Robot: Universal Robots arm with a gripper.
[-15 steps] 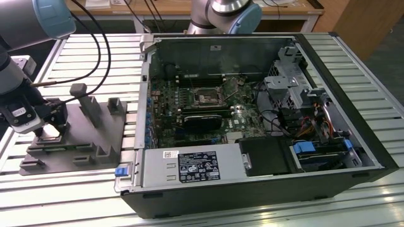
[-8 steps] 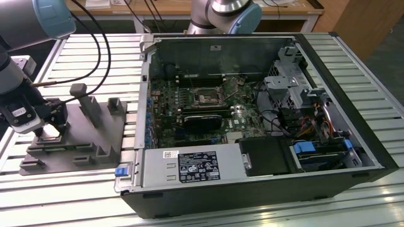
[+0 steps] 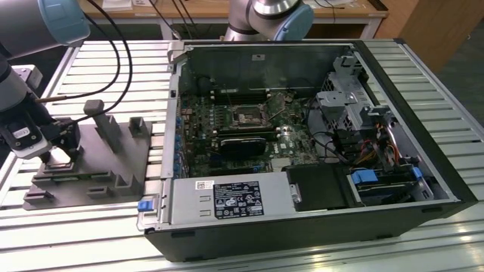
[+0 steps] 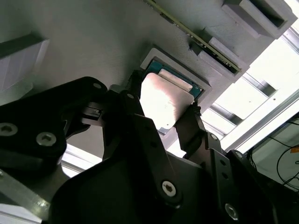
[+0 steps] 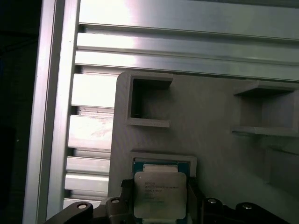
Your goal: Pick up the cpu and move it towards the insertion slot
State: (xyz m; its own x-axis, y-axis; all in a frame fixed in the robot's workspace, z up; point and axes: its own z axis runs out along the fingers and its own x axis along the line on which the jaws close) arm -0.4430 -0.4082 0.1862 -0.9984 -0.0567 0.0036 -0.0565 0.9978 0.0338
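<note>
Closest to the lens is the claw (image 4: pixel 164 98), its black fingers (image 4: pixel 189 123) set against two opposite edges of the cpu (image 5: pixel 160 193). Both wrist views show them touching those edges, so I judge the claw to be pinching the chip rather than standing spread around it. The cpu lies flat, silvery face up, in a shallow square pocket (image 5: pixel 161 157) of the grey fixture (image 5: pixel 210 112). Whether it has left the pocket floor I cannot tell.

The step in hand looks like the pick itself, with the grip made and the carry not yet begun. The slot (image 3: pixel 248 117) sits well apart, deep inside the open case (image 3: pixel 175 113) towards the exterior view's right.

Getting the chip out would call for a straight lift, since the pocket rim hugs it closely on the sides the fingers do not hold, and any tilt could catch a corner. The path across would then have to rise over the case's near wall, which stands between fixture and slot.

Room is mixed. Upright posts (image 3: pixel 97 116) rise from the fixture just beside the claw. The slatted tabletop (image 3: pixel 113 56) beyond the fixture is open. Inside the case, cables and a drive cage crowd the exterior view's right, while the space above the slot looks free.
</note>
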